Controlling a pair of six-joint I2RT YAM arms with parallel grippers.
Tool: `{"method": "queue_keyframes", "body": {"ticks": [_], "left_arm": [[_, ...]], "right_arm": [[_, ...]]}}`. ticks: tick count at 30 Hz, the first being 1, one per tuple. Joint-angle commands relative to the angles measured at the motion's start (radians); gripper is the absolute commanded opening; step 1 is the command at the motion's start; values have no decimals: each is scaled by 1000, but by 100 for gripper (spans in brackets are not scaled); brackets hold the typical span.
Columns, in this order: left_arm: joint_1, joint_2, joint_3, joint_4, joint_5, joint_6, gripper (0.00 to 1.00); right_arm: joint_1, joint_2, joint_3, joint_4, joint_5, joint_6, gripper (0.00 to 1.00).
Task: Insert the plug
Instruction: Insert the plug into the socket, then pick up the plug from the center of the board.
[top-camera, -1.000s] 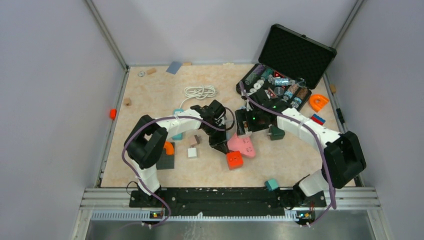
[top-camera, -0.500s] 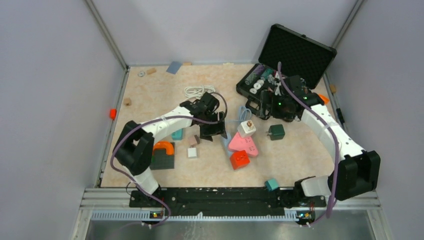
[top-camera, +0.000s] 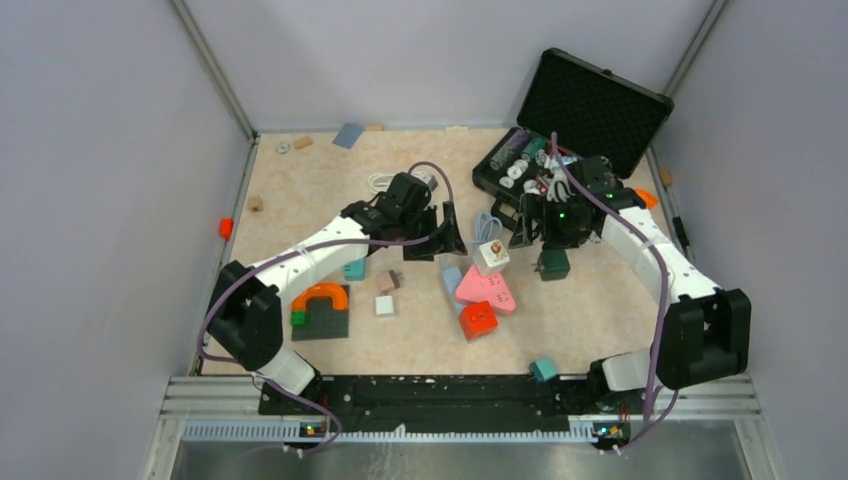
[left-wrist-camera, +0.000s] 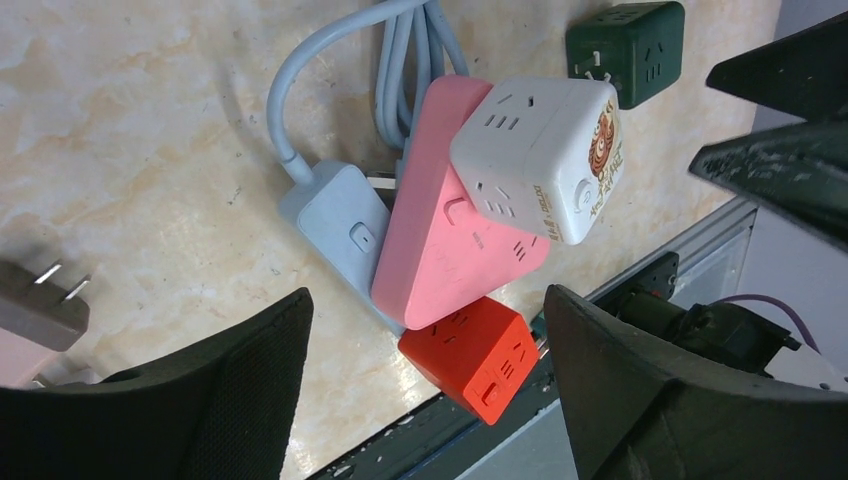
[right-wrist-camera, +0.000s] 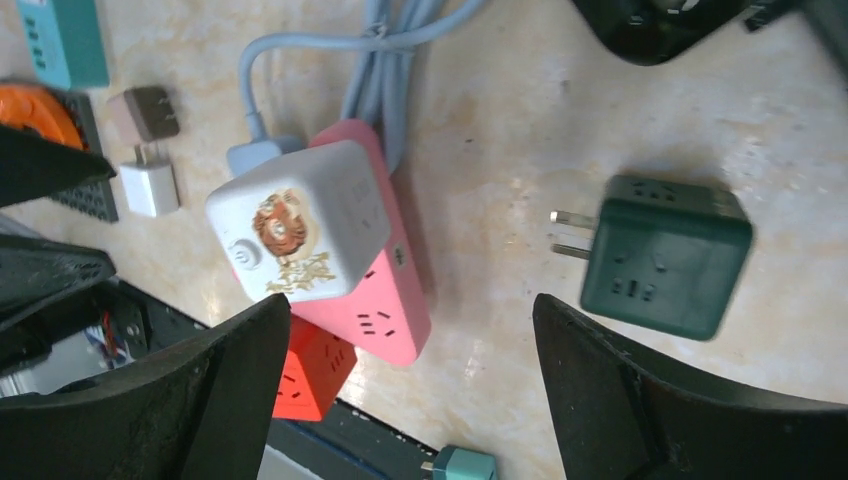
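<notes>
A white cube adapter (top-camera: 491, 256) with a cartoon sticker sits tilted on the pink power strip (top-camera: 484, 290); its prongs are hidden. A red cube socket (top-camera: 478, 320) lies at the strip's near end, and a light blue plug (left-wrist-camera: 335, 225) with its cable lies beside it. A dark green cube plug (right-wrist-camera: 665, 255) lies on its side to the right, prongs bare. My left gripper (top-camera: 440, 240) hovers open just left of the strip, holding nothing (left-wrist-camera: 425, 300). My right gripper (top-camera: 532, 232) hangs open above the gap between white cube and green plug, also holding nothing (right-wrist-camera: 412, 300).
An open black case (top-camera: 590, 110) with several small parts stands at the back right. A brown plug (top-camera: 390, 280), a white charger (top-camera: 384, 305) and an orange arch (top-camera: 320, 297) on a dark plate lie left. A coiled white cable (top-camera: 385, 182) is behind, and a teal adapter (top-camera: 543, 369) is near the front rail.
My left gripper has opened and drawn back from the light blue plug toward the far side. My right gripper left the white cube on the pink strip, swung toward the case, then came partly back.
</notes>
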Motion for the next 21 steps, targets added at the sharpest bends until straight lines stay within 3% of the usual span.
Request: {"method": "queue_keyframes", "body": {"ticks": [1,3,12,19,21], "left_arm": [[-3,-29,-42,71,22,-20,88],[-3,-35,-56,78,21,-25,98],[-3,-75,-97,69,-22,-30,99],[0,-94,-116,70,-42,-37,99],[1,-95,-118,66,-47,-43,99]], "right_arm": [[101,38,33,9,-62,-78,88],[147,55,34,17,-34,-71,88],[263,151,89,38,67,-61,87],[319,205,104,26,162,-81,48],[331,195,81,42,169,-75,28]]}}
